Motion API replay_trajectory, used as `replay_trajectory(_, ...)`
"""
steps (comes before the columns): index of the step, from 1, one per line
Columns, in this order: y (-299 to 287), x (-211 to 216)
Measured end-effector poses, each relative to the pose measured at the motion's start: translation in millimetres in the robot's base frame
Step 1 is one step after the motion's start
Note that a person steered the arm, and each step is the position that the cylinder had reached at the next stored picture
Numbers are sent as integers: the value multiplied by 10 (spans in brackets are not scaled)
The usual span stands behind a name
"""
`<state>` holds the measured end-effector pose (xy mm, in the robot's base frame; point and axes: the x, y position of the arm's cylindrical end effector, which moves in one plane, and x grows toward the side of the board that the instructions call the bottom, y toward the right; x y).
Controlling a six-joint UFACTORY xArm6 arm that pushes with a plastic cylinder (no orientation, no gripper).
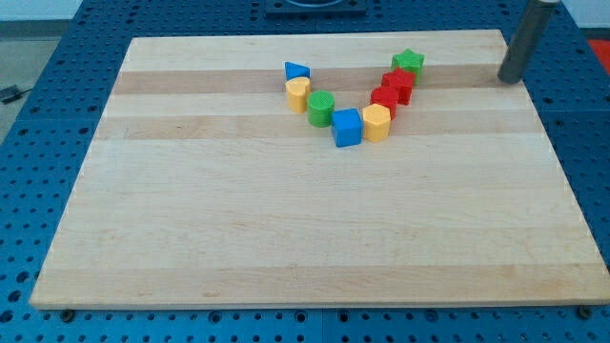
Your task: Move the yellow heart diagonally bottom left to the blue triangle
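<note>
The yellow heart [298,94] sits on the wooden board, touching the blue triangle [296,70] just above it in the view. My tip [510,78] rests at the board's top right edge, far to the right of both blocks and touching none. The rod rises out of the view's top.
A green round block [321,108], a blue cube [347,127], a yellow hexagon-like block [377,122], two red blocks [385,99] [398,84] and a green star [408,63] form a V-shaped chain right of the heart. The board [305,229] lies on a blue perforated table.
</note>
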<state>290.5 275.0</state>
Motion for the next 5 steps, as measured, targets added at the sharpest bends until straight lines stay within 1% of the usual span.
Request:
replay_trajectory(1, -281, -346)
replay_trajectory(2, -962, -600)
replay_trajectory(3, -1895, -563)
replay_trajectory(4, -2498, -62)
replay_trajectory(5, -2772, 232)
